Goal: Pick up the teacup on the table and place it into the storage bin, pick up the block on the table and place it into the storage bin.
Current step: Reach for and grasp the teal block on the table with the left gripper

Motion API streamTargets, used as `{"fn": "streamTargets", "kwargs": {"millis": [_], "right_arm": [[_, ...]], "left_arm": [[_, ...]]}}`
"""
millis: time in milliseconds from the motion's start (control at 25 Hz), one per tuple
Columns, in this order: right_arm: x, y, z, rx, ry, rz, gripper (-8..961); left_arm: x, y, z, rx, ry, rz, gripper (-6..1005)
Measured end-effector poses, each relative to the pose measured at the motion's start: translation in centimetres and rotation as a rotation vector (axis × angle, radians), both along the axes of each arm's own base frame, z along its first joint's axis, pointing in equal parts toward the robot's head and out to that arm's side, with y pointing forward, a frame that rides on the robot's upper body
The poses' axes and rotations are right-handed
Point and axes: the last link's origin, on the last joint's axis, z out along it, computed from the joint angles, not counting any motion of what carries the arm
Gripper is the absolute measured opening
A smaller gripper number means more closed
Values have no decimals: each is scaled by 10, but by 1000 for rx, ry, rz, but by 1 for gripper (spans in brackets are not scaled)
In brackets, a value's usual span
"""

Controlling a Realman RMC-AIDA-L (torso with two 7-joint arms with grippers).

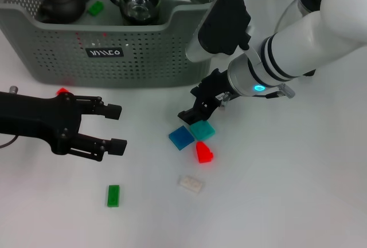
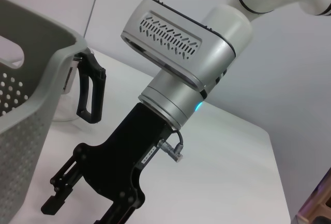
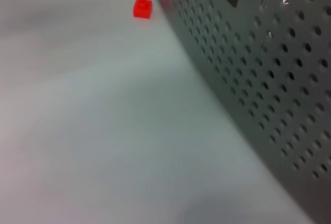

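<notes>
Head view: the right gripper [image 1: 195, 109] hangs low with its fingers parted wide, the teal block [image 1: 202, 129] just below its tips and a blue block [image 1: 181, 137] and red block [image 1: 203, 152] close by. The storage bin [image 1: 132, 47] behind it holds a glass teacup [image 1: 137, 0]. The left gripper [image 1: 106, 126] waits spread wide, well to the side.

Left wrist view: the right gripper [image 2: 77, 203] shows beside the bin wall [image 2: 20, 115].

Right wrist view: only the bin's perforated wall [image 3: 258, 69] and a far red block [image 3: 142, 8].

Best centred squarely over the teal block before closing, clear of its neighbours.

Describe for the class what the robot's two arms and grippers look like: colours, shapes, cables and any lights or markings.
The left gripper is matt black, with two slim linked fingers on a black arm. The right arm is glossy white with black ring bands, a glowing cyan light and a thin cable at the wrist. The right gripper is black, behind a silver cylindrical wrist housing with slotted vents.
</notes>
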Motion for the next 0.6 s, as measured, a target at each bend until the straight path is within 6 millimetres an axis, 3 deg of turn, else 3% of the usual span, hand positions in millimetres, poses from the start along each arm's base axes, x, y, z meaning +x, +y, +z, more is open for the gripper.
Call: {"fn": "streamTargets", "kwargs": {"millis": [600], "right_arm": [[3, -6, -4, -19, -18, 13, 684]], "left_arm": [[-2, -1, 0, 6, 3, 7, 885]]}}
